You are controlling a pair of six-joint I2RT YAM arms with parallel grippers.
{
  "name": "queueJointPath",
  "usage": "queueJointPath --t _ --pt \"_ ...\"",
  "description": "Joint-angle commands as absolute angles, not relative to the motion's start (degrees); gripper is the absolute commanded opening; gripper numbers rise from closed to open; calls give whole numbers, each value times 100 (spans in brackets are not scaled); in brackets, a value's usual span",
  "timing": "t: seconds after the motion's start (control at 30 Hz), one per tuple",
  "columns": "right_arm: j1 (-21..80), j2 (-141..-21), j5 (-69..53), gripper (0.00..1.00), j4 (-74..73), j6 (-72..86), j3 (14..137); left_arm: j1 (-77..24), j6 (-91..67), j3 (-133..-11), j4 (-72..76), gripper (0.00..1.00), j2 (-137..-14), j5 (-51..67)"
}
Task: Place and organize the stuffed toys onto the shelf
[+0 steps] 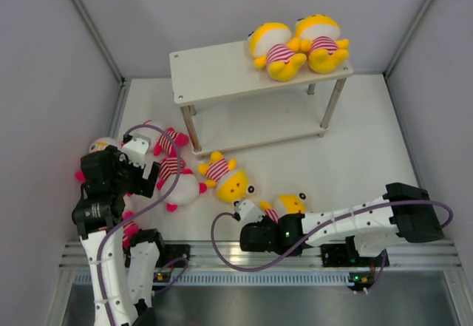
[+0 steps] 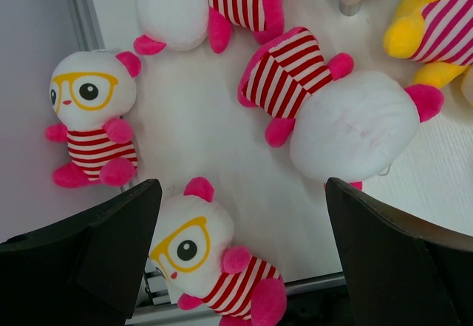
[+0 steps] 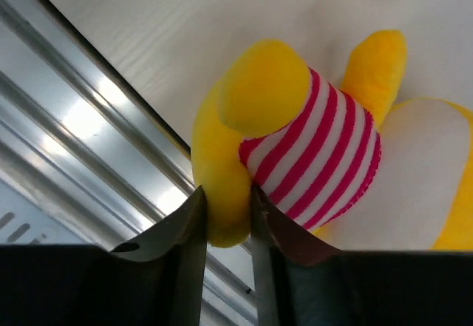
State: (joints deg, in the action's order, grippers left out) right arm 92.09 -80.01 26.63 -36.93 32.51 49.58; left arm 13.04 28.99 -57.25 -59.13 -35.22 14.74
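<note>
Your right tool (image 3: 225, 208) is pinched on a limb of the yellow doll (image 3: 310, 156) at the near edge of the surface (image 1: 355, 156). Your left tool (image 2: 240, 193) gapes wide above four pink dolls (image 2: 347, 123), near left. Two yellow dolls (image 1: 277, 51) lie on the shelf (image 1: 214, 67), top board, right end.

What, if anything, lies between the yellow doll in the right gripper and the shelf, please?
One other yellow doll lies on the table between the held yellow doll and the shelf, slightly left of a straight line. Nothing else does; the right gripper pinches its limb.
</note>
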Motion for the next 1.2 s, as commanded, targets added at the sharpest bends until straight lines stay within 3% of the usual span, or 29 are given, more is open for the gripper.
queueJointPath --t 0.0,0.03,0.07,0.2,0.47,0.7,0.87,1.0,1.17 --pt "9272 -8340 3515 25 -4059 3533 5255 1292 2988 -5774 -6003 99 -3480 1635" --pt "9272 -8463 3733 6 -4287 3620 5282 1292 2988 -5783 -6012 99 -3480 1635" --pt "9264 -8481 3814 0 -4367 3621 5308 1292 2997 -5792 -6012 99 -3489 1643" --pt "9272 -8115 3579 0 -4535 2973 5842 1292 2971 -5897 -6020 99 -3533 1722" --pt "9272 -7049 1741 0 -4060 -603 7881 1292 2918 -6485 -6117 99 -3726 2731" --pt "8930 -7900 1205 0 -4456 -2819 10883 1292 2725 -8198 -6258 99 -4165 4542" --pt "7991 -9051 599 0 -4957 -4024 13108 1292 2382 -9506 -6249 99 -4684 5317" --pt "7217 -9343 98 0 -4536 -4805 13325 1292 2093 -10202 -6074 99 -5044 5160" --pt "6014 -9553 -1422 0 -4263 -5202 13149 1292 2048 -10555 -5836 99 -5396 5449"
